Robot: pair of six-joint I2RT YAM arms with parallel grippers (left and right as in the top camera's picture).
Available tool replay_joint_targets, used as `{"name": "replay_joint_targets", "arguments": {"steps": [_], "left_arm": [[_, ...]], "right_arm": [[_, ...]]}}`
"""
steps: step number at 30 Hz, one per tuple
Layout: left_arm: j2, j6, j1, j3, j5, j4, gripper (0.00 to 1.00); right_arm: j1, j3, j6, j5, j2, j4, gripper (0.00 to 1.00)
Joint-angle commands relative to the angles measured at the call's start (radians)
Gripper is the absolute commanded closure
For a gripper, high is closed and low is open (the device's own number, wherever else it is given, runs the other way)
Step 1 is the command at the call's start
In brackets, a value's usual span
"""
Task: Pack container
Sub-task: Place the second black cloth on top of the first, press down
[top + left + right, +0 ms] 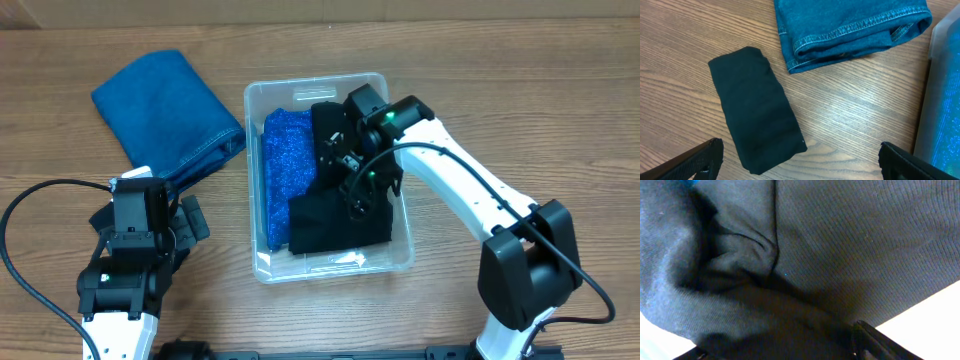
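Right gripper (pixel 352 190), open but exact jaw width and any jaw motion not discernible, buried in ribbed black knit (pixel 335 225) inside the container (pixel 300 88), a clear round-cornered bin. Sparkly blue cloth (pixel 285 170) lines its left wall. Left gripper (pixel 800 149) spread wide, outside that wall.

Matt, ribbed black knit (pixel 865 245) sits against the right claw (pixel 355 185). Beside it, glittery blue fabric (pixel 285 170) in the glossy clear plastic bin (pixel 400 262). Under the left claw (pixel 800 165), smooth matt black cloth (pixel 757 110) on the grained wood table (pixel 680 40); ahead, coarse stitched denim (pixel 850 25).

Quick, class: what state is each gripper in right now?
Left gripper: open, holding nothing.
Right gripper: open, cannot tell exactly how far or whether the jaws are moving; pressed into folded black fabric in the clear rectangular plastic container.
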Motion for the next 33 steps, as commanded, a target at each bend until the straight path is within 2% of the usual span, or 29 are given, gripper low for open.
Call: {"name": "replay_joint_targets", "arguments": {"steps": [1, 3, 6, 10, 12, 13, 14, 16, 21, 26, 29, 33], "left_arm": [[-0.001, -0.01, 0.005, 0.016, 0.011, 0.001, 0.0], [-0.001, -0.01, 0.005, 0.016, 0.011, 0.001, 0.0], [-0.001, -0.01, 0.005, 0.016, 0.011, 0.001, 0.0], [-0.001, -0.01, 0.005, 0.016, 0.011, 0.001, 0.0], [-0.001, -0.01, 0.005, 0.016, 0.011, 0.001, 0.0], [-0.001, -0.01, 0.005, 0.016, 0.011, 0.001, 0.0], [-0.001, -0.01, 0.005, 0.016, 0.011, 0.001, 0.0], [-0.001, -0.01, 0.005, 0.016, 0.011, 0.001, 0.0], [-0.001, -0.01, 0.005, 0.016, 0.011, 0.002, 0.0], [-0.001, -0.01, 0.005, 0.016, 0.011, 0.002, 0.0], [-0.001, -0.01, 0.005, 0.016, 0.011, 0.0, 0.0], [-0.001, -0.01, 0.005, 0.016, 0.011, -0.011, 0.0]], "right_arm": [[0.047, 0.026, 0.057, 0.081, -0.043, 0.015, 0.22], [0.082, 0.041, 0.089, 0.172, -0.08, 0.023, 0.21], [0.104, 0.053, 0.212, 0.338, -0.151, 0.076, 0.19], [0.103, 0.053, 0.264, 0.327, -0.217, 0.073, 0.19], [0.103, 0.052, 0.255, 0.251, -0.218, 0.03, 0.27], [0.103, 0.05, 0.242, 0.19, -0.217, 0.002, 0.43], [0.103, 0.042, 0.229, 0.136, -0.215, -0.024, 0.68], [0.103, 0.016, 0.23, 0.082, -0.215, -0.053, 0.78], [0.103, -0.06, 0.225, 0.037, -0.21, -0.057, 0.78], [0.103, -0.185, 0.227, 0.019, -0.187, 0.16, 0.76], [0.103, -0.291, 0.231, 0.024, -0.155, 0.402, 0.65], [0.103, -0.306, 0.233, 0.051, -0.056, 0.389, 0.62]]}}
